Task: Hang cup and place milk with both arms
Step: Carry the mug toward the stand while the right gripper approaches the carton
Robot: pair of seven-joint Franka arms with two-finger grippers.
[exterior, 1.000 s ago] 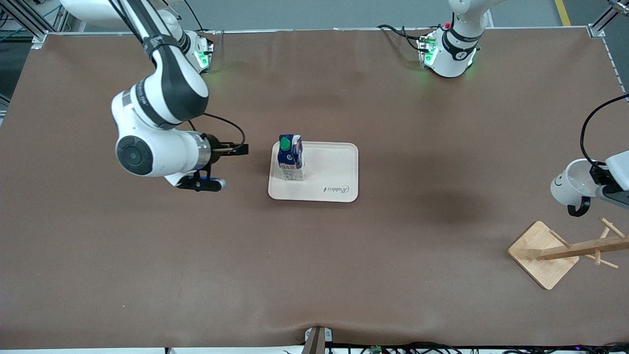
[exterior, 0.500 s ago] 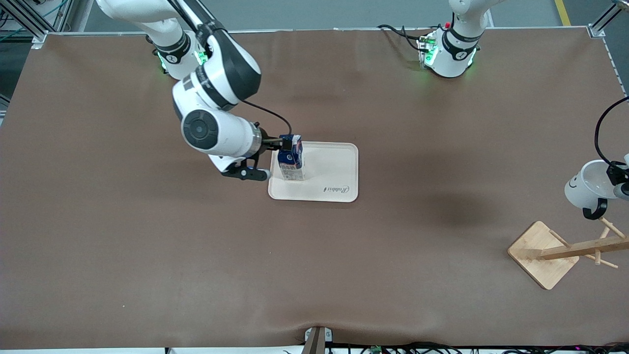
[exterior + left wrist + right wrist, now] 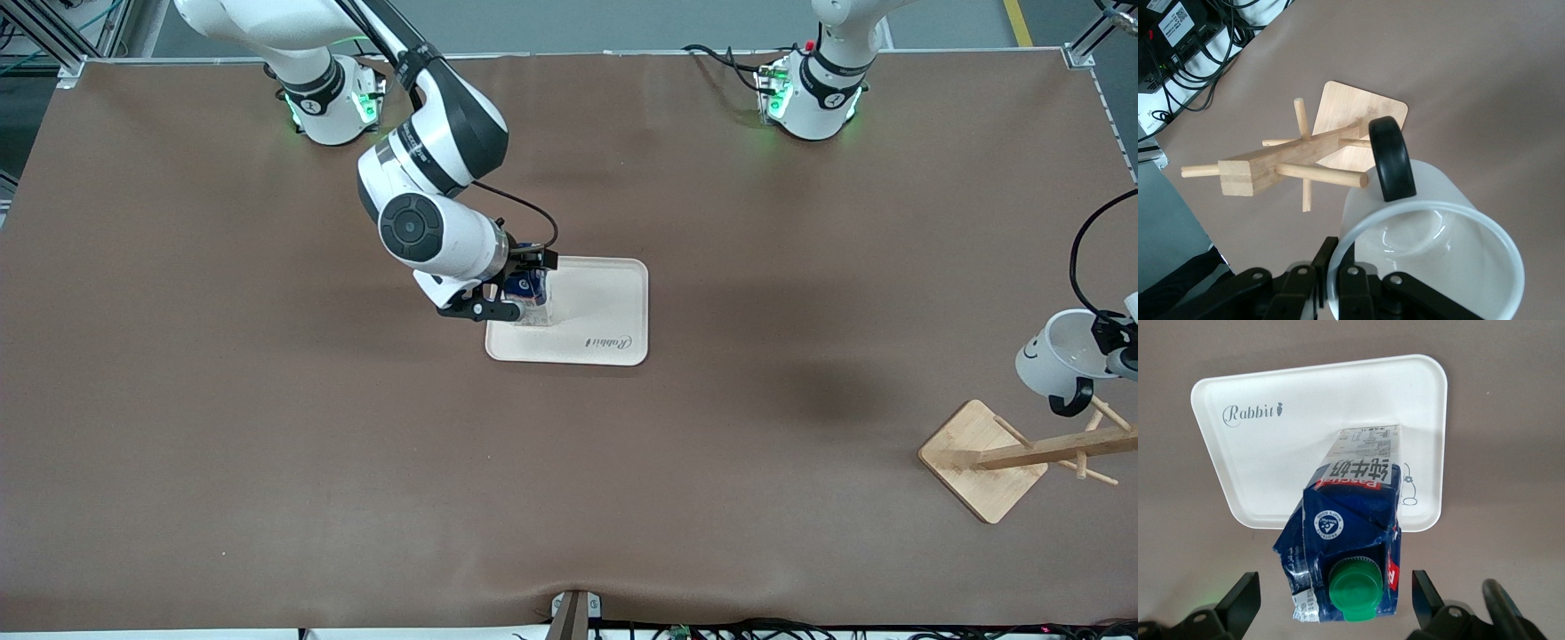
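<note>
Left gripper (image 3: 1338,293): clamped on white smiley mug's (image 3: 1053,363) rim, over wooden peg rack (image 3: 1022,453).
Right gripper (image 3: 1331,600): fingers wide open, straddling blue gable-top milk carton (image 3: 1348,540) standing on cream tray (image 3: 613,311).

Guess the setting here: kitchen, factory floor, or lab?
Most likely a robotics lab bench. Two arm bases are bolted to a brown-covered table, with cables and electronics along its edge. Props are staged: milk on a tray, wooden rack.

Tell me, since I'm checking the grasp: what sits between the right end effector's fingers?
The milk carton, standing on the white tray, sits between the open right end effector's fingers; the right wrist view shows it.
</note>
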